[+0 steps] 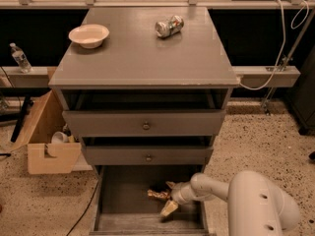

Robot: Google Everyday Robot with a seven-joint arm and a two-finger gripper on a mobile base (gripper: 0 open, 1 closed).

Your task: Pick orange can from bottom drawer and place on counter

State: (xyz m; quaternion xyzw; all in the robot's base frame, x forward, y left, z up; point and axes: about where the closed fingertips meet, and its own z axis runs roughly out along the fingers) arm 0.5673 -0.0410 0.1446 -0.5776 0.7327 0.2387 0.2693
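The orange can [157, 194] lies on its side on the grey floor of the open bottom drawer [123, 200], near the middle. My gripper [169, 196] reaches into the drawer from the right, its pale fingers [169, 208] spread apart, one above and one below, just right of the can. The fingers look open and hold nothing. The counter [142, 53] is the broad grey top of the cabinet above.
A white bowl [89, 35] and a silver can with green-red marks [169, 26] sit on the counter. Two upper drawers with round knobs [146, 126] stand slightly open. A cardboard box [47, 136] stands left of the cabinet, a water bottle [20, 58] on a ledge.
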